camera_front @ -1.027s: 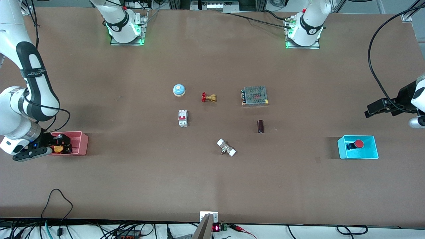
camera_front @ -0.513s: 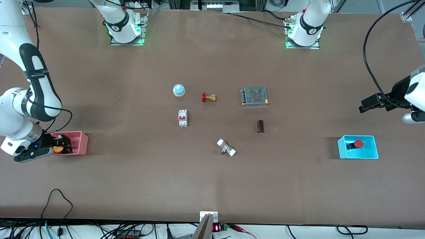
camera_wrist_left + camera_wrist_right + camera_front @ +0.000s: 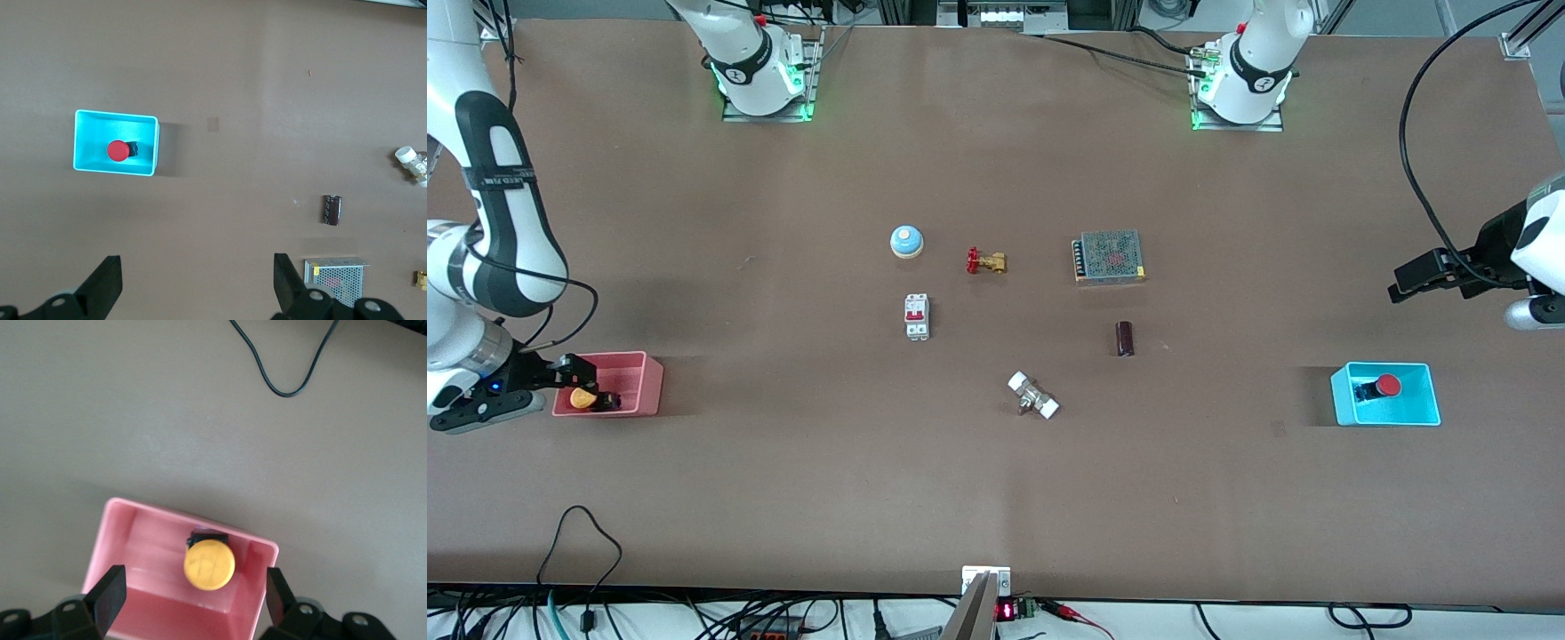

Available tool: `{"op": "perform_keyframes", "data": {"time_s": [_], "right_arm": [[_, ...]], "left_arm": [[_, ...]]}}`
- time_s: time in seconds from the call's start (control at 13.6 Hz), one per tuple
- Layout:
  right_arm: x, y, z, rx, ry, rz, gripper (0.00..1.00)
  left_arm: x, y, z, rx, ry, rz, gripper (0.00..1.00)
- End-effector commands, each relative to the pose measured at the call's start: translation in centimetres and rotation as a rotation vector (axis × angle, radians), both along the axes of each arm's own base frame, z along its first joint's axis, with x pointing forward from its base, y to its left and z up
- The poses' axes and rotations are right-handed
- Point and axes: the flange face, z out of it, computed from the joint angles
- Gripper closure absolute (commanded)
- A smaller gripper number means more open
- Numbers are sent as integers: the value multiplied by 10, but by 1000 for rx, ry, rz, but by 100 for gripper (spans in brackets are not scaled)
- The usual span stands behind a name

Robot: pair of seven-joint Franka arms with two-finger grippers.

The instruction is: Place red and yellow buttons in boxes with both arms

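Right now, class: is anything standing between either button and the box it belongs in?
Nothing visible. The yellow button already lies in the pink box, and the red button in the cyan box.

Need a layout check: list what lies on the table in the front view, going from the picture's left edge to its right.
pink box with yellow button → blue dome → red-handled valve → white fitting → power supply → cyan box with red button

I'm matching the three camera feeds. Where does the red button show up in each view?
Front view: red button lies in the cyan box, toward the left arm's end of the table.
Left wrist view: same button in the cyan box.
Right wrist view: not in it.
Shared landmark: dark cylinder.
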Motion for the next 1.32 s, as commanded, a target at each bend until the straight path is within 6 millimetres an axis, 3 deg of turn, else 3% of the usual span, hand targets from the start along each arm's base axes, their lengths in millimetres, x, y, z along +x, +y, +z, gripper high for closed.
{"op": "perform_keyframes", "data": {"time_s": [0.0,0.15,0.22,0.29,0.44,0.66,1.25], "right_arm": [[-19,57,91,42,58,-63,0],[-42,132,167,30,88,-173,0],[-53,159,197,33,65,-225,0],[-65,170,223,32,43,-248,0],[-80,178,250,34,33,-241,0],[-94,204,269,27,24,-220,0],[-101,206,269,18,71,-250,0]], "left_arm": [[-6,0,7,16,20,-13,0],[-13,0,20,16,1,-12,0],[-14,0,21,17,0,-12,0],[-17,-1,24,17,-3,-13,0],[-18,-2,24,19,-2,-29,0],[-19,4,23,19,3,-28,0],[-24,-2,26,20,22,-37,0]]}}
